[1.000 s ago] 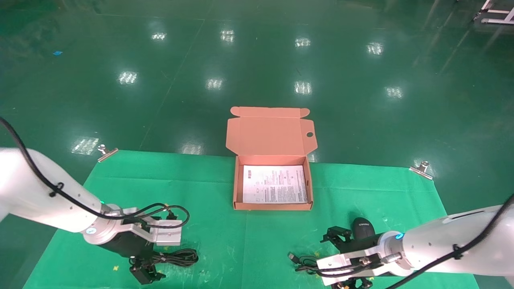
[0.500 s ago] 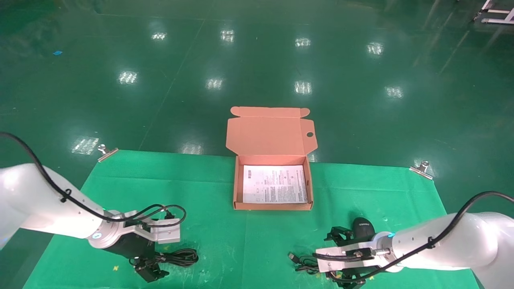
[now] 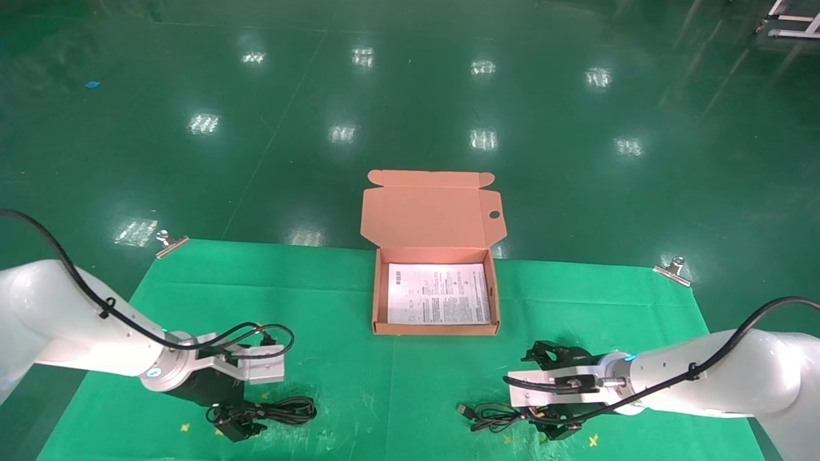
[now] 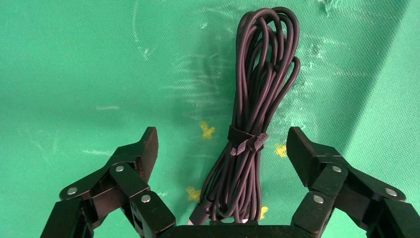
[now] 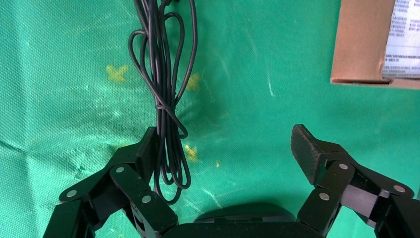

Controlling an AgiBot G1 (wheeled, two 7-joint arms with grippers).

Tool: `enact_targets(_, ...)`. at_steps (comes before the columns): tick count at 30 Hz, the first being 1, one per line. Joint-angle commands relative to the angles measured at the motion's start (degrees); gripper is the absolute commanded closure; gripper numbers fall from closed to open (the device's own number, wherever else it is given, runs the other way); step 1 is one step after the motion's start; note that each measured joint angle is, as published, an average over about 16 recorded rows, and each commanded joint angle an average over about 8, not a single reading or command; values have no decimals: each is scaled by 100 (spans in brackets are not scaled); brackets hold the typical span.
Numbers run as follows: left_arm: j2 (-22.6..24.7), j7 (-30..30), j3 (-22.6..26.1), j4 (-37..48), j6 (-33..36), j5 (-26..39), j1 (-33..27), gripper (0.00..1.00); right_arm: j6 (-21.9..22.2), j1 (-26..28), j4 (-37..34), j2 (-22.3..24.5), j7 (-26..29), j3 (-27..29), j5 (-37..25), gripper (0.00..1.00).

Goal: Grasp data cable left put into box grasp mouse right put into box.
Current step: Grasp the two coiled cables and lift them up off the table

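1. Left gripper (image 4: 222,146) spread wide, holding nothing, low over the counter (image 3: 333,384).
2. The data cable (image 4: 257,114) lies flat on the counter between the left gripper's two fingers (image 4: 143,148), its bundle running lengthwise away from the palm. A small strap ties the bundle at about fingertip level. Neither finger touches the cable; green cloth shows on both sides of it.
3. In the head view the cable's looped end (image 3: 291,410) sticks out past the left gripper (image 3: 234,426) on the side toward the robot's middle.
4. Right gripper (image 5: 225,148) also spread wide, nothing grasped.
5. The mouse (image 5: 245,213) sits close under the right gripper's palm, between the finger bases; only its rounded black top shows. Whether it touches the gripper, cannot tell.
6. The mouse's cord (image 5: 163,94) lies bunched on the cloth, running past one finger (image 5: 143,151) and out beyond its tip.
7. The box (image 3: 435,330) stands open beyond both grippers, between them, a printed sheet (image 3: 439,302) flat on its floor. Its corner (image 5: 359,44) shows beyond the right gripper's other finger.
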Motion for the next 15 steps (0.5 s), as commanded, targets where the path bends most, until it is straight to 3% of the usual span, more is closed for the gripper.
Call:
enact_targets(1, 2, 5, -4, 12, -3, -7, -1, 100, 7, 5, -12, 3, 3, 7, 6, 100)
enact_targets(15, -13, -29, 0, -55, 20, 2, -1, 100, -26, -6, 50, 4, -10, -12, 0, 100)
